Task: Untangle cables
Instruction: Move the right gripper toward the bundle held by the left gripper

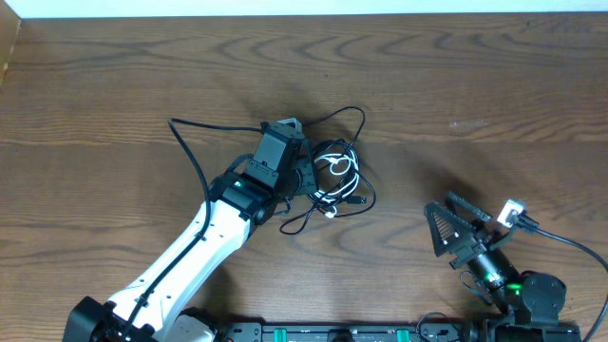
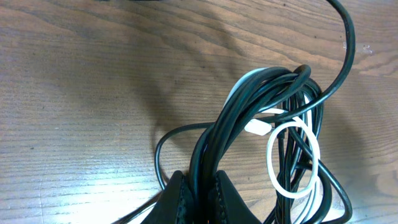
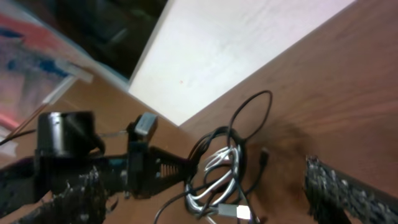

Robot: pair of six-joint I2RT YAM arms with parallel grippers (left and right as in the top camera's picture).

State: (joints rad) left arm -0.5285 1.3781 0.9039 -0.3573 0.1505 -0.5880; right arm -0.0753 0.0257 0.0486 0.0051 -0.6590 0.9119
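The cables [image 1: 338, 180] hang tangled from my left gripper above mid-table, black cords looped with a white one. My left arm's camera wire trails off to the left, and one long black strand arcs up behind the bundle. My left gripper [image 1: 307, 177] is at the bundle's left side. In the left wrist view its jaws [image 2: 204, 194] are shut on several black strands, and a white loop [image 2: 292, 159] lies to the right. My right gripper [image 1: 438, 201] stands open to the right of the bundle with nothing in it. In the right wrist view the cables [image 3: 224, 168] hang ahead, with a white plug [image 3: 240, 213] at their near side.
The wooden table's far edge [image 1: 304, 17] runs along the top. The right arm's base and its wire [image 1: 560, 242] occupy the bottom right corner. The left arm [image 1: 190, 256] crosses the lower left diagonally.
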